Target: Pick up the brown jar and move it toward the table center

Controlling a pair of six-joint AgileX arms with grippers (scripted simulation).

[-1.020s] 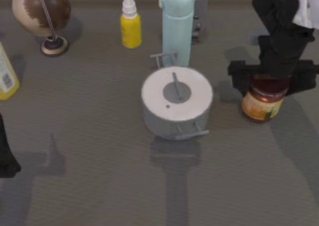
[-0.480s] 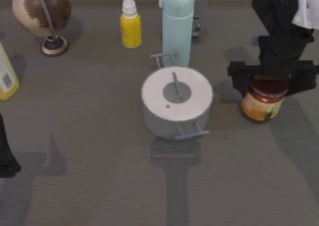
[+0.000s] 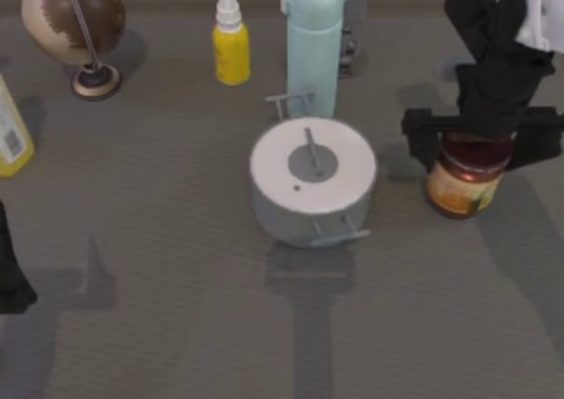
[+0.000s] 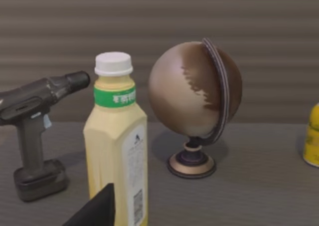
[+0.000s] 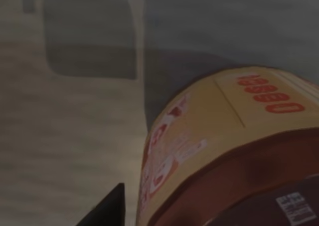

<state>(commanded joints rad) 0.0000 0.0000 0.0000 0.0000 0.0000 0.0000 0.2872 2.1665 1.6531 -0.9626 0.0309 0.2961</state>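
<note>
The brown jar [image 3: 463,186], amber glass with an orange-tan label and a dark reddish lid, stands upright on the table [image 3: 176,328] at the right, beside the white pot. My right gripper [image 3: 480,139] hangs over its lid, open, the fingers straddling the jar's top. In the right wrist view the jar [image 5: 234,151] fills the lower right of the picture, and one dark fingertip [image 5: 107,211] stands a small gap away from its side; the other finger is hidden. My left gripper [image 3: 9,284] is parked at the left edge, with one fingertip [image 4: 99,208] showing.
A white lidded pot [image 3: 310,181] sits mid-table, left of the jar. Behind it stand a pale blue bottle [image 3: 314,42] and a yellow spray bottle [image 3: 231,42]. A brown-and-cream globe [image 3: 75,20] is at the back left, with a yellow drink bottle [image 4: 117,146] and a drill [image 4: 35,131] nearby.
</note>
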